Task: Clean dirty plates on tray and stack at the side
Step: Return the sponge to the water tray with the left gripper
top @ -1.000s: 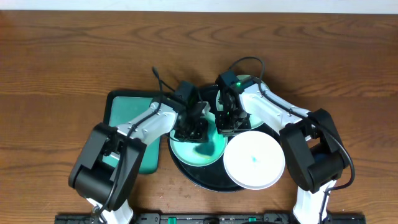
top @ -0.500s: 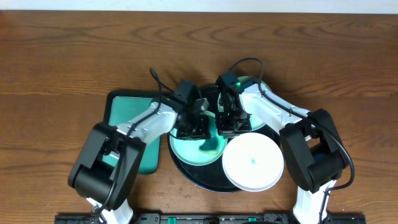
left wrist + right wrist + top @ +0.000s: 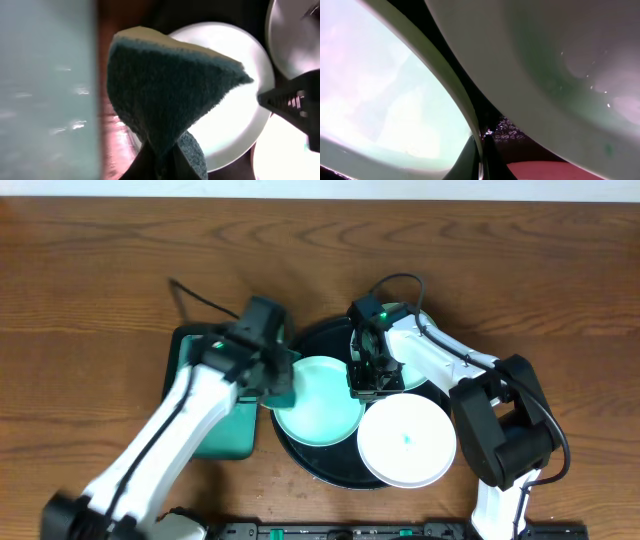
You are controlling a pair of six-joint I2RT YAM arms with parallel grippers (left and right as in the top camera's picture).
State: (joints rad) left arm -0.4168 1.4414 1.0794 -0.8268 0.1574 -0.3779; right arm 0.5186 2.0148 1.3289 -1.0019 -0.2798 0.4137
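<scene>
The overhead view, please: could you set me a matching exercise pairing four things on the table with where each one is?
Things:
1 white plate
2 mint green plate
3 sponge
4 teal rectangular tray

Places:
A in the left gripper
B on the table, left of the black tray
C near right side of the black tray, overhanging its rim
D left side of the black tray, rim pinched by the right gripper

Pairs: 1-C, 2-D, 3-A, 4-B

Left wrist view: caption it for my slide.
Left gripper holds a teal scouring sponge over the edge of a mint green plate, teal tray alongside.
</scene>
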